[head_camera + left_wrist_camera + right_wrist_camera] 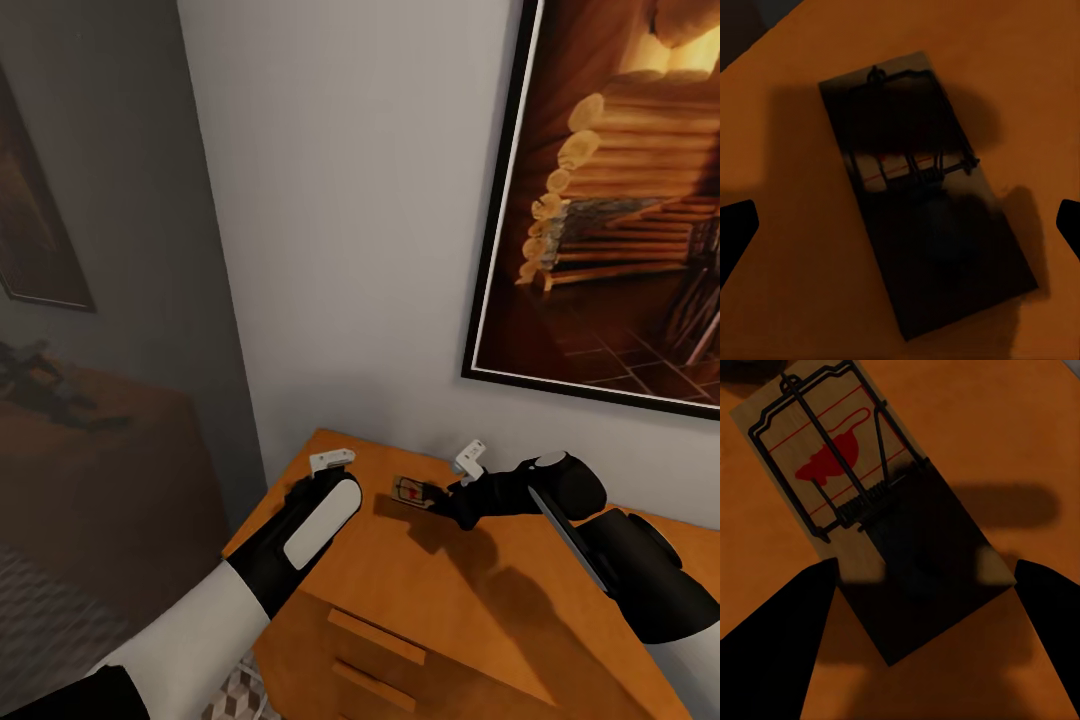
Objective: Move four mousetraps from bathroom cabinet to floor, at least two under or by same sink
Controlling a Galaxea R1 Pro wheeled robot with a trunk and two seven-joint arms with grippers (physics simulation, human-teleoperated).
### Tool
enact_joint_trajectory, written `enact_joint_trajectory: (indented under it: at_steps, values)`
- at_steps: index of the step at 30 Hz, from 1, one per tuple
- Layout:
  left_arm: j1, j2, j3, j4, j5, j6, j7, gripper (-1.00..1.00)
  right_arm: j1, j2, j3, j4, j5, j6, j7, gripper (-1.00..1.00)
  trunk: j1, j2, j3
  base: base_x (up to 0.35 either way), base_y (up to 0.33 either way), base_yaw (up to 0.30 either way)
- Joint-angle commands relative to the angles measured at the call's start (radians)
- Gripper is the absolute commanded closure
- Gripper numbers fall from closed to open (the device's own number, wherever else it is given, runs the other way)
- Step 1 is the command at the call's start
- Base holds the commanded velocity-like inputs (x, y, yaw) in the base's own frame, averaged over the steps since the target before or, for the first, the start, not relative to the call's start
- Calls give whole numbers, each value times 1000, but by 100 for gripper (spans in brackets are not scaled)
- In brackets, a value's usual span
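Nearest you, your left forearm crosses the cabinet edge toward 1 o'clock, its left gripper spread over a shadowed mousetrap lying flat on the top. The right gripper, fingers also spread, straddles the near end of another mousetrap at about 12 o'clock. Lower each squarely and pinch the board's long edges, clear of the wire.

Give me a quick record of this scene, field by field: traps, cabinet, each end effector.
mousetrap seen by head camera: one, flat on the cabinet top
left end effector: open, above a shadowed mousetrap on the wood
right end effector: open, fingers either side of the trap's near end
wall: framed picture above cabinet
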Motion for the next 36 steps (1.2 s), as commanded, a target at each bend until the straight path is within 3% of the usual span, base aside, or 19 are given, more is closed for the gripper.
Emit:
enact_joint_trajectory:
  at_steps: [1,15,25,36]
  values:
    - [-1,0,-1,6,2,9,2,-100,-1,-1,1,-1,0,5,2,100,0,-1,-1,0,0,0]
    - [-3,0,2,57,-4,3,-13,-100,-1,-1,1,-1,0,5,2,100,0,-1,-1,0,0,0]
    - [-48,0,7,83,3,2,-15,-100,-1,-1,1,0,0,5,2,100,0,-1,-1,0,0,0]
    - [-55,0,7,141,3,0,-40,-100,-1,0,2,0,0,5,2,100,0,-1,-1,0,0,0]
